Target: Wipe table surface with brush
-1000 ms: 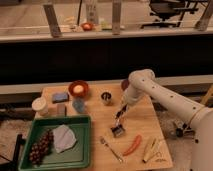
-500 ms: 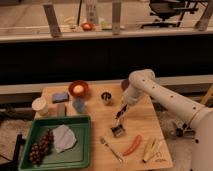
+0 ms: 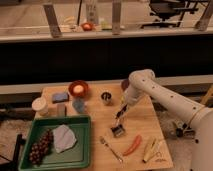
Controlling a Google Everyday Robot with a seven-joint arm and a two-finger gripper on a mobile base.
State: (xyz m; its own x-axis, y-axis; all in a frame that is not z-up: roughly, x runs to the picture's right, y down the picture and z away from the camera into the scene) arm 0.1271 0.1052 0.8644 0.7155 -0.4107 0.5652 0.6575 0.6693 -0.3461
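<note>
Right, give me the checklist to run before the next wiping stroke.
1. Brush head down on the table surface: ok.
2. Brush handle leads up to the gripper, which sits above the head; firmness of the hold: cannot tell.
3. Fork lies just in front of the brush head, in the way of a stroke toward the near edge: not ok.
4. Red pepper lies close by, right of the fork: not ok.
5. Metal cup stands behind the brush, apart from it: ok.
6. Green tray lies to the left, apart from the brush: ok.
</note>
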